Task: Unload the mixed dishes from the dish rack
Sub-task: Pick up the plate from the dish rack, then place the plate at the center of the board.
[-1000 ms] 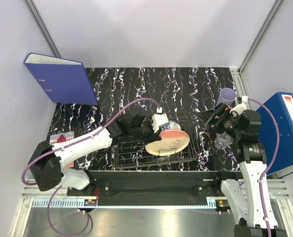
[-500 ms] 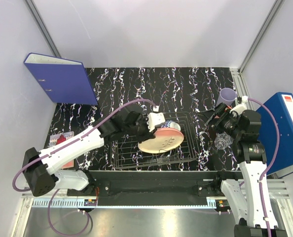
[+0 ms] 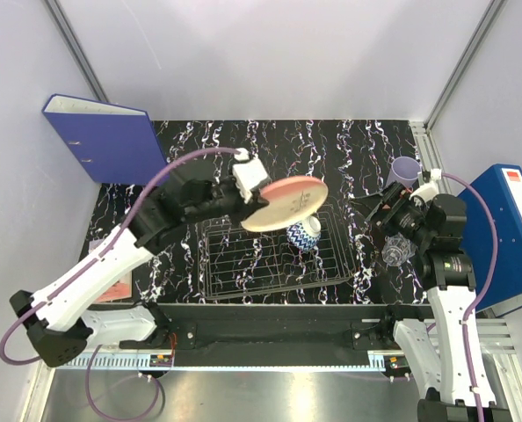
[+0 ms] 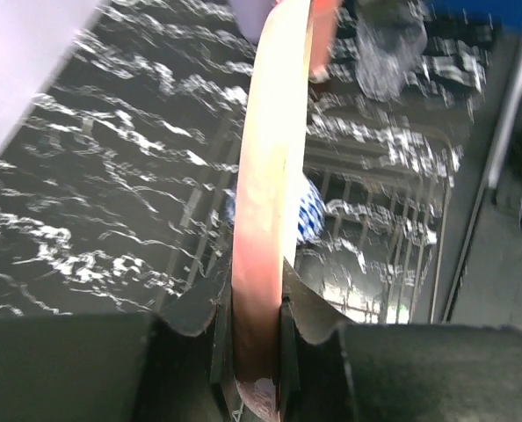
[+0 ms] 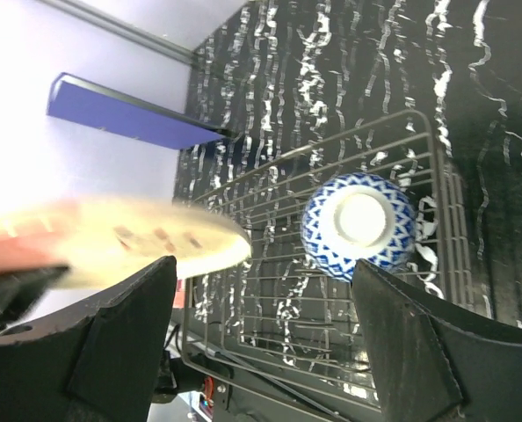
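While its fingers (image 4: 318,312) pinch the rim from both sides, the left hand (image 3: 254,199) is clamped on the large pink plate (image 3: 287,202), which hangs tilted in the air over the far side of the dish rack (image 3: 243,264). Just below the plate, the small blue-and-white patterned bowl (image 3: 303,236) sits upside down inside the rack. The right hand (image 5: 263,268), fingers spread wide with nothing between them, hovers beside the rack's right end, near the lavender cup (image 3: 406,170) and the clear glass (image 3: 395,253) on the black marbled surface (image 3: 349,149).
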`<state>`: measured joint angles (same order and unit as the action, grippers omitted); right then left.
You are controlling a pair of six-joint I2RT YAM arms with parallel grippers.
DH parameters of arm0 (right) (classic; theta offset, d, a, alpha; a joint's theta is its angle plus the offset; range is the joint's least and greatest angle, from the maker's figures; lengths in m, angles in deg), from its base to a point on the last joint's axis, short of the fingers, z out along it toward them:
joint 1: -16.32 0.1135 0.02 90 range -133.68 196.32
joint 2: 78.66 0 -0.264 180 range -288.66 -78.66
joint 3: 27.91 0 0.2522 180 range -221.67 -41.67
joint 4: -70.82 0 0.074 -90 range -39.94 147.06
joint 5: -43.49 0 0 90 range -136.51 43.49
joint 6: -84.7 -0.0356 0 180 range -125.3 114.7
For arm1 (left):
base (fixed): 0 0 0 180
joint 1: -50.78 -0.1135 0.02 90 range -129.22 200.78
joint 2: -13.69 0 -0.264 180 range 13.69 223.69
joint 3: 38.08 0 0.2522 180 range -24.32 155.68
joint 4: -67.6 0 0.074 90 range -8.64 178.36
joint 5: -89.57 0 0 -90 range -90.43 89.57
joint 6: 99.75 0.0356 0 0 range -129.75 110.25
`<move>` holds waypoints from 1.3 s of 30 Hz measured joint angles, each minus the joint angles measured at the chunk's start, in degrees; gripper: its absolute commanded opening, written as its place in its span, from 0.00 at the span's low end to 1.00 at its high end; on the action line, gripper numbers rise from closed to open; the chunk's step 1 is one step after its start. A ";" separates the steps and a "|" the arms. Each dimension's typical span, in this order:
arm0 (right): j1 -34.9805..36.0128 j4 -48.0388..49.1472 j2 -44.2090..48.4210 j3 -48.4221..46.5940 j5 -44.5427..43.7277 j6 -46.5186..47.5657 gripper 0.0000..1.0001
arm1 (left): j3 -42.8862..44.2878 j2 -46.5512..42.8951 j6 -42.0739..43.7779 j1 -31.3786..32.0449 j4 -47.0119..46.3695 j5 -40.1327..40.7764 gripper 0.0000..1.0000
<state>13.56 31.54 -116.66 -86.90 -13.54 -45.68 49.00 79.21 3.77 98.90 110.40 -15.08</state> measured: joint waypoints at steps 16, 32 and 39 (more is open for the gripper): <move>0.81 6.19 0.61 -1.38 6.80 -4.66 0.85 | 2.45 6.88 -50.58 -26.75 -13.94 -13.09 0.00; 18.60 16.41 -17.33 -9.14 0.28 -7.19 0.84 | -6.82 9.42 -74.05 -27.39 -39.15 -27.02 0.00; 23.58 17.70 -24.72 -14.53 -4.59 -5.18 0.46 | -8.26 9.42 -74.20 -27.39 -39.47 -27.87 0.00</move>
<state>37.14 49.24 -141.38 -101.43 -18.13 -50.86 40.74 88.63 -70.44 71.52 70.93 -42.95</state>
